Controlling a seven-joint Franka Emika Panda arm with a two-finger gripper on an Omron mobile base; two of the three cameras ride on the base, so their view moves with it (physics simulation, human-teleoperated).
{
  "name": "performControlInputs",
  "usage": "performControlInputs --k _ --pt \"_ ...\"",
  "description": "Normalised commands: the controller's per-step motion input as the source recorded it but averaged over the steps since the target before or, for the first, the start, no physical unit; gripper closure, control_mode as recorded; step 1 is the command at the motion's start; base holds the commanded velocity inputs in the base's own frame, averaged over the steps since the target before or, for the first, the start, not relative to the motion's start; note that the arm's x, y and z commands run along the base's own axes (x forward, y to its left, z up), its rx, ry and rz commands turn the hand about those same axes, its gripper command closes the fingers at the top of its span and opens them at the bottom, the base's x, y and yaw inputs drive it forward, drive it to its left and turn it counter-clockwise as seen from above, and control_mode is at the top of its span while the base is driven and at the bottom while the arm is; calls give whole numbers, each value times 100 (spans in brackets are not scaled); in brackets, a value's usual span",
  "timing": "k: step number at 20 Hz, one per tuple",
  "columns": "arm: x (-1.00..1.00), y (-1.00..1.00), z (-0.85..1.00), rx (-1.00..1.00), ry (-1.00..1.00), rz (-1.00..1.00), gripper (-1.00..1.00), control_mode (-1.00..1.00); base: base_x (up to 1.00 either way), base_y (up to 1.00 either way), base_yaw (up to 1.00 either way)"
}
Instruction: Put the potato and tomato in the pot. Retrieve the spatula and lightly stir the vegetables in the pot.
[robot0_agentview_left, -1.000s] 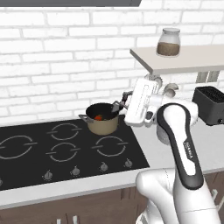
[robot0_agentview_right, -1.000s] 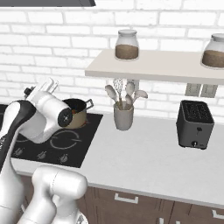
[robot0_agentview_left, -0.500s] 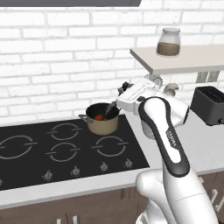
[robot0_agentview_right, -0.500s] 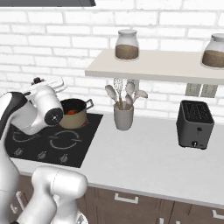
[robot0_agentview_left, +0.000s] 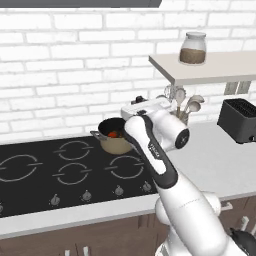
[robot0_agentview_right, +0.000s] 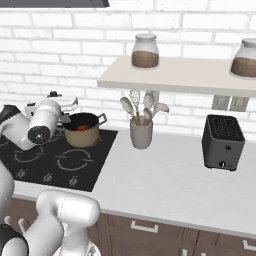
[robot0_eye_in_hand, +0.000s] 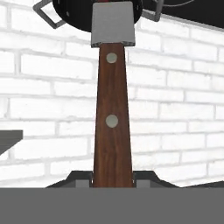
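From my seat at the controls, I see the gripper (robot0_eye_in_hand: 112, 181) clenched on the spatula (robot0_eye_in_hand: 112, 100): its brown wooden handle with two pale rivets rises straight out from between the two dark fingertips (robot0_eye_in_hand: 82, 180) in the hand view, and the grey metal blade at its far end reaches up over the dark mouth of the pot (robot0_eye_in_hand: 74, 13). Through that camera the pot sits directly beyond the gripper, at the spatula's tip, with one grey loop handle to the left of the blade and the other to the right. I cannot tell whether the blade touches anything inside.

In the left base view the pot (robot0_agentview_left: 114, 142) stands on the black stovetop (robot0_agentview_left: 45, 170), just to the left of the hand, which hangs close beside its rim. The tomato (robot0_agentview_left: 114, 134) shows as a small red-orange spot inside the pot, below and to the left of the gripper. I can't make out a potato in there; anything else in the pot is too small to tell.

In the right base view the order flips: the hand is at the far left, and the pot (robot0_agentview_right: 84, 131) sits just to its right with the tomato (robot0_agentview_right: 81, 128) inside. Further right of the gripper, on the pale counter (robot0_agentview_right: 165, 180), stands a grey utensil cup (robot0_agentview_right: 141, 134) holding several utensils, well apart from the pot, and beyond it a dark toaster (robot0_agentview_right: 223, 142). A shelf (robot0_agentview_right: 170, 80) above carries two jars.
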Motion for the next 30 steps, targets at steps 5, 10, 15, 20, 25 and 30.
performControlInputs --k 5,10,15,20,25,30 --pt "32 7 -1 10 19 -40 100 -100 0 0 0" --pt "40 27 0 20 31 -24 100 -100 0 0 0" --pt "33 40 5 14 12 -13 100 -100 0 0 0" --pt "-17 39 42 6 0 -7 100 -100 0 0 0" --pt "22 8 23 0 -1 -7 100 -100 0 0 0" --pt "51 0 -1 0 0 -11 100 -100 0 0 0"
